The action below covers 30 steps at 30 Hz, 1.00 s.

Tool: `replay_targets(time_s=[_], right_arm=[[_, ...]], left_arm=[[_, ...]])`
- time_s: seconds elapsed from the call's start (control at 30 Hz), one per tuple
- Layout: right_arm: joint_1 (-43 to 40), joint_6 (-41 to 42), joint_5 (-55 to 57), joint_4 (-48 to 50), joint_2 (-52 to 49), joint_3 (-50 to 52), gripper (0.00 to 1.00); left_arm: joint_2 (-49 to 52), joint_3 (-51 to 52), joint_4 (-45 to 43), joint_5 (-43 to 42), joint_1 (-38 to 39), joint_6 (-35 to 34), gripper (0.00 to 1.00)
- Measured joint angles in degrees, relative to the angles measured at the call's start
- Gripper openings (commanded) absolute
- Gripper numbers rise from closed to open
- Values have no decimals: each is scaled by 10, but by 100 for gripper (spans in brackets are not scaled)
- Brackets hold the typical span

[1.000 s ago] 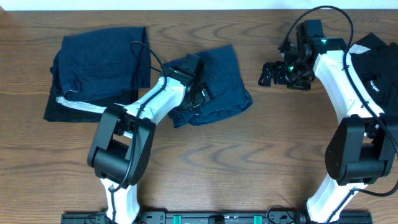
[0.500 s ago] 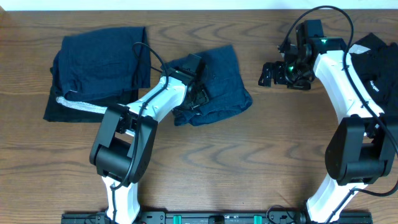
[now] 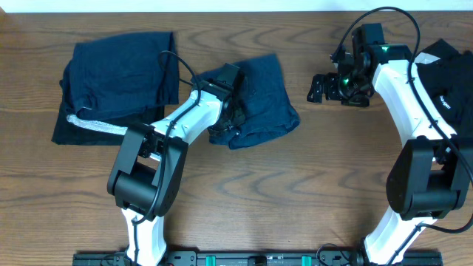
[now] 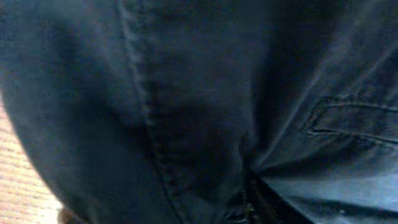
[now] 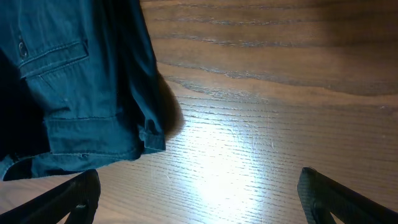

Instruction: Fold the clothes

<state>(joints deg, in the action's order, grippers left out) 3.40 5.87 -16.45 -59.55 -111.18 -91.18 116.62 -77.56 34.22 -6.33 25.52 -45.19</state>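
Note:
Navy-blue shorts (image 3: 259, 92) lie crumpled at the table's middle. My left gripper (image 3: 233, 116) is pressed down into their lower left edge. The left wrist view shows mostly the dark fabric of the shorts (image 4: 186, 93) and a seam, with a strip of wooden table at the lower left, and its fingers are hidden. My right gripper (image 3: 319, 88) hangs open over bare wood to the right of the shorts. In the right wrist view my right gripper (image 5: 199, 202) has its fingertips (image 5: 74, 199) wide apart with nothing between them, and the shorts (image 5: 81, 81) lie at the upper left.
Folded navy clothes (image 3: 122, 70) are stacked at the back left on a black garment with a white stripe (image 3: 92, 124). Another black garment (image 3: 452, 66) lies at the right edge behind the right arm. Bare wooden table (image 3: 295, 192) stretches across the front.
The left gripper has sunk slightly into the shorts, and their lower left corner has drawn in towards it. The right arm has not moved.

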Motion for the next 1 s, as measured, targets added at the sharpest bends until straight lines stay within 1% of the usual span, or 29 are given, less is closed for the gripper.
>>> replay_targets(time_s=[0.07, 0.1, 0.23, 0.33, 0.43, 0.53, 0.77, 1.0], right_arm=[[0, 0, 0, 0, 0, 0, 99], [0, 0, 0, 0, 0, 0, 99], [0, 0, 0, 0, 0, 0, 99], [0, 0, 0, 0, 0, 0, 99], [0, 0, 0, 0, 0, 0, 99], [0, 0, 0, 0, 0, 0, 99], [0, 0, 0, 0, 0, 0, 99], [0, 0, 0, 0, 0, 0, 99]], left_arm=[[0, 0, 0, -2, 0, -2, 22], [0, 0, 0, -3, 0, -4, 18], [0, -2, 0, -6, 0, 0, 19], [0, -2, 0, -6, 0, 0, 6], [0, -4, 2, -6, 0, 12, 6], [3, -13, 7, -6, 0, 55, 6], [2, -35, 12, 19, 1, 188, 6], [-49, -35, 13, 75, 1, 322, 6]])
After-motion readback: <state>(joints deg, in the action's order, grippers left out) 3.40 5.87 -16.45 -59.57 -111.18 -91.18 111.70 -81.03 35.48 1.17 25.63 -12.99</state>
